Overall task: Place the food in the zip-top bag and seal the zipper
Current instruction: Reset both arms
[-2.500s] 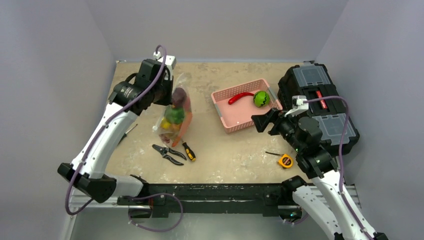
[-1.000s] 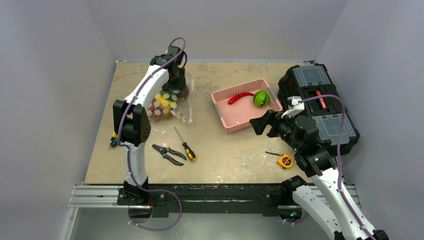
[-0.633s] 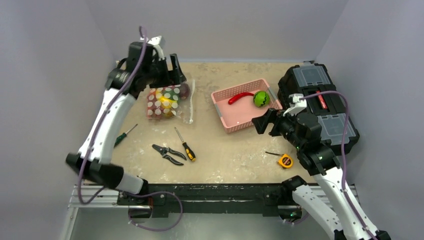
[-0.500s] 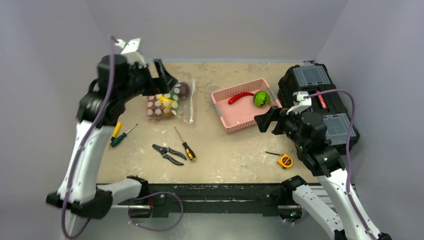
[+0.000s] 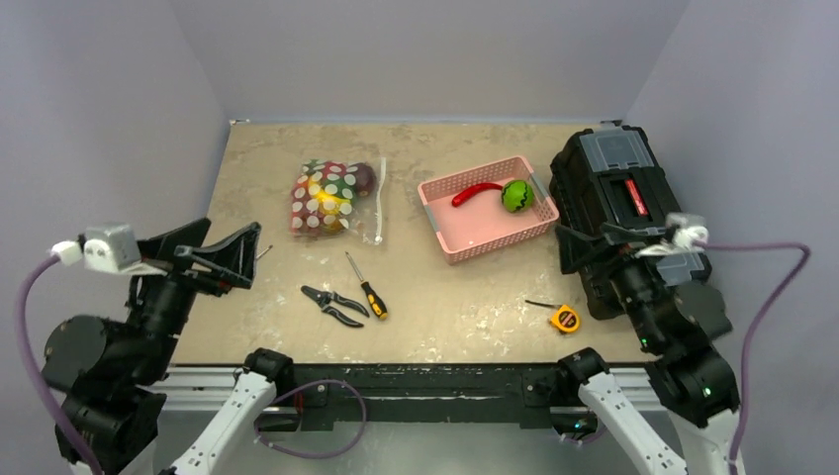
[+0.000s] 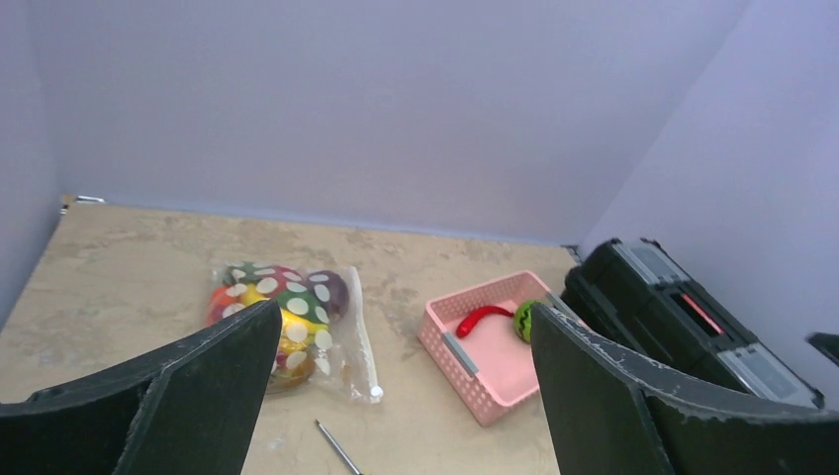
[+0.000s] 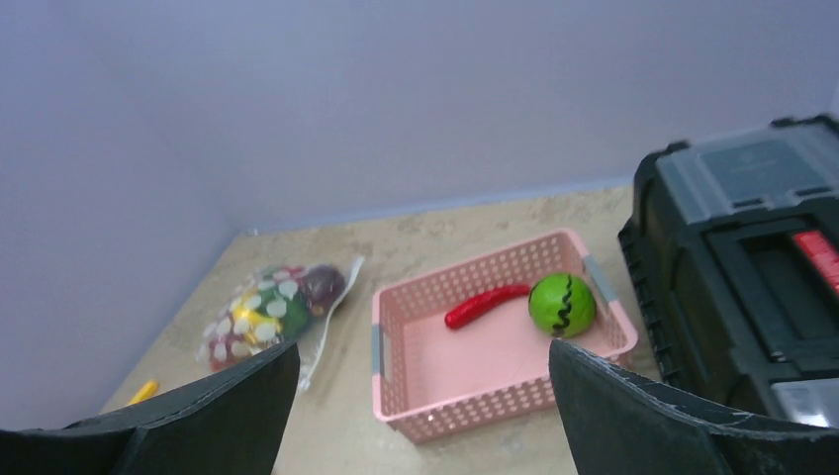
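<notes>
The zip-top bag (image 5: 329, 196) lies flat at the back left of the table, clear with white dots. Food in green, yellow, red and dark purple fills the bag (image 6: 282, 322). Its zipper (image 5: 380, 210) runs along the right edge, with a white slider (image 6: 377, 393) at the near end. A red chili (image 5: 477, 192) and a green melon ball (image 5: 516, 195) lie in the pink basket (image 5: 450, 242). My left gripper (image 5: 233, 242) hangs open over the near left corner, far from the bag. My right gripper (image 5: 584, 259) stands open at the near right, holding nothing.
A black toolbox (image 5: 623, 193) fills the right side, next to the basket. Pliers (image 5: 334, 305) and a yellow-handled screwdriver (image 5: 368, 290) lie in front of the bag. A yellow tape measure (image 5: 565, 318) sits near the front right.
My left gripper let go of the bag, opened wide and pulled back to the near left corner. The bag now lies alone. My right arm drew back to the near right.
</notes>
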`<state>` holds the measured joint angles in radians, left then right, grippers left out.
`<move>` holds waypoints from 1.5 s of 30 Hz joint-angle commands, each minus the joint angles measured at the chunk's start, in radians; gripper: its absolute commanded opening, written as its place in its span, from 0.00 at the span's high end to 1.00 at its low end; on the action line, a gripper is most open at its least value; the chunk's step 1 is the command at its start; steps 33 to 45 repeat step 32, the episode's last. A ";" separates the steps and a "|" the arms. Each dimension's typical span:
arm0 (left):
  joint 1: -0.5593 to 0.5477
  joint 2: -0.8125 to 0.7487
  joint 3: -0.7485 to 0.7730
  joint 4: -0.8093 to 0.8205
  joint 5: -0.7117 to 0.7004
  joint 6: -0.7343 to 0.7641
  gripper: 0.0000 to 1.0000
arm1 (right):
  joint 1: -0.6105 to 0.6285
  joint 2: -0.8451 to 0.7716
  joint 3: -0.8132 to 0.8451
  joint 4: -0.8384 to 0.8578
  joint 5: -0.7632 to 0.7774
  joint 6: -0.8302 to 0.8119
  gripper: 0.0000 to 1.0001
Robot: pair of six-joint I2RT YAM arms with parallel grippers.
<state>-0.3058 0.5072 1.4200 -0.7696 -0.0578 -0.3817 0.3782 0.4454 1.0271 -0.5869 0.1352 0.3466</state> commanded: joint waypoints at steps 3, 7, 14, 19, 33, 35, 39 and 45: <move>0.000 -0.135 -0.080 0.063 -0.203 0.012 0.04 | -0.002 -0.195 0.046 0.104 0.162 -0.064 0.01; 0.000 -0.174 -0.087 0.017 -0.309 0.012 0.04 | -0.002 -0.271 0.031 0.161 0.244 -0.076 0.01; 0.000 -0.218 -0.108 -0.026 -0.351 0.016 0.04 | -0.002 -0.307 0.005 0.235 0.253 -0.076 0.01; 0.000 -0.230 -0.116 -0.054 -0.375 0.021 0.05 | -0.002 -0.294 -0.010 0.248 0.263 -0.056 0.01; 0.000 -0.224 -0.142 -0.059 -0.387 0.021 0.05 | -0.001 -0.242 -0.012 0.203 0.294 -0.012 0.01; 0.000 -0.224 -0.142 -0.059 -0.387 0.021 0.05 | -0.001 -0.242 -0.012 0.203 0.294 -0.012 0.01; 0.000 -0.224 -0.142 -0.059 -0.387 0.021 0.05 | -0.001 -0.242 -0.012 0.203 0.294 -0.012 0.01; 0.000 -0.224 -0.142 -0.059 -0.387 0.021 0.05 | -0.001 -0.242 -0.012 0.203 0.294 -0.012 0.01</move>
